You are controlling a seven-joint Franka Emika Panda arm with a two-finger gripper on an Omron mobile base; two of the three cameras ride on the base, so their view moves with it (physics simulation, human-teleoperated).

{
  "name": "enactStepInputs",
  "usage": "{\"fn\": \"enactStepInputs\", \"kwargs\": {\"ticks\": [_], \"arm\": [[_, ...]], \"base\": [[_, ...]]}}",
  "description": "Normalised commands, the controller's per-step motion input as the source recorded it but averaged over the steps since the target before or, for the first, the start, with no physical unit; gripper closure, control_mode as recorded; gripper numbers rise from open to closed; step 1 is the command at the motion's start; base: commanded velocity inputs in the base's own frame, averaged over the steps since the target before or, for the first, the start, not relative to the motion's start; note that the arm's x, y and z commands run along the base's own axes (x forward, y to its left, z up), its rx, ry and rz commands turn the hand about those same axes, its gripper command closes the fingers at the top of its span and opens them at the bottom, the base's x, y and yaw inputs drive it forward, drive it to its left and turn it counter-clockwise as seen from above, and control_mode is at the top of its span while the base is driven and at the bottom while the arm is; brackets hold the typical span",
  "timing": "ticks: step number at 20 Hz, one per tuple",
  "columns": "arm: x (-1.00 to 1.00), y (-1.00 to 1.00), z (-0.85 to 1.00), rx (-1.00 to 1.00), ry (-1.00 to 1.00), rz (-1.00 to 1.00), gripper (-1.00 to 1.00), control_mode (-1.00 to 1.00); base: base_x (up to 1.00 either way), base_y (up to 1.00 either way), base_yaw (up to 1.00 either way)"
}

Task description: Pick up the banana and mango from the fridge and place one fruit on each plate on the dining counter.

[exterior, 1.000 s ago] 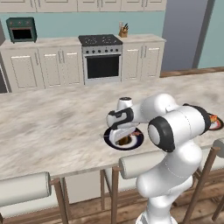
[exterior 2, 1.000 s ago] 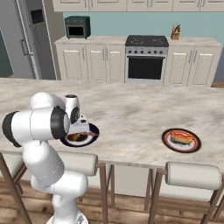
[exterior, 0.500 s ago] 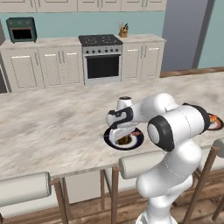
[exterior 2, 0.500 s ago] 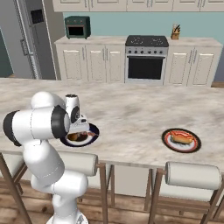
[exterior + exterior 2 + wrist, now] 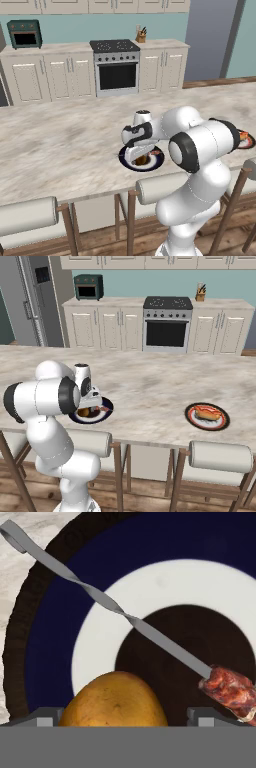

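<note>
The mango [image 5: 115, 699] lies on the navy plate [image 5: 50, 627], near the plate's dark centre, and the pincer [image 5: 122, 719] hangs low over it with its two finger tips [image 5: 47, 718] standing wide to either side of the fruit and seemingly clear of its skin, so the pincer reads as open and holding nothing. A twisted metal skewer [image 5: 100, 599] with a piece of grilled meat [image 5: 231, 692] at its end lies across the same plate, just beside the mango. From the base views the navy plate [image 5: 156, 161] sits on the dining counter [image 5: 65, 145] close to the robot's edge, while the red-rimmed plate [image 5: 189, 417] further along the counter already carries food. The main risk is in the retreat: the mango is round and may roll if a finger tip brushes it on the way up, and it could nudge the skewer or run off the plate toward the counter's edge. A sideways pull of the wrist, rather than a straight lift, would be the likeliest cause. Whether the mango has fully settled cannot be told.
</note>
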Motion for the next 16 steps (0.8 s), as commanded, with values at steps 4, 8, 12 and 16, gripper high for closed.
{"fn": "enactStepInputs", "kwargs": {"ticks": [4,8,12,16], "arm": [[0.0,-0.03,0.01,0.0,0.0,0.0,-1.0,-1.0],[-0.29,-0.09,0.35,0.04,-0.03,0.0,-1.0,-1.0],[-0.59,-0.05,0.66,0.08,-0.1,0.0,-1.0,-1.0],[-0.69,-0.09,0.59,0.09,-0.08,0.0,-1.0,-1.0]], "base": [[0.0,0.0,0.0],[0.0,0.0,0.0],[0.0,0.0,0.0],[0.0,0.0,0.0]]}}
